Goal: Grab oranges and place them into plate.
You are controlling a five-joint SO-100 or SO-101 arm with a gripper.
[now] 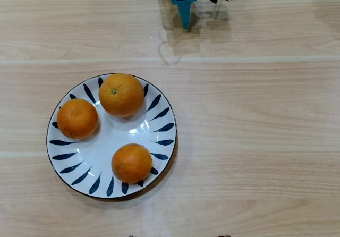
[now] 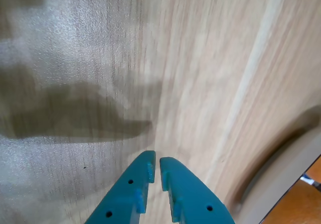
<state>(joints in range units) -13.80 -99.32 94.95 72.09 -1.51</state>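
We see three oranges [image 1: 121,94] resting on the plate [image 1: 162,126]; the fingers [image 2: 155,171], pressed nearly together and holding nothing, hang over bare counter [image 1: 255,120], well apart from them.

Even bright overhead light, soft shadows, blurred glary wrist view

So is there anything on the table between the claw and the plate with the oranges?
Nothing visible. In the overhead view the claw sits at the top edge, and only bare wood lies between it and the plate. All three oranges already rest on the plate. The wrist view shows only tabletop ahead of the closed claw.
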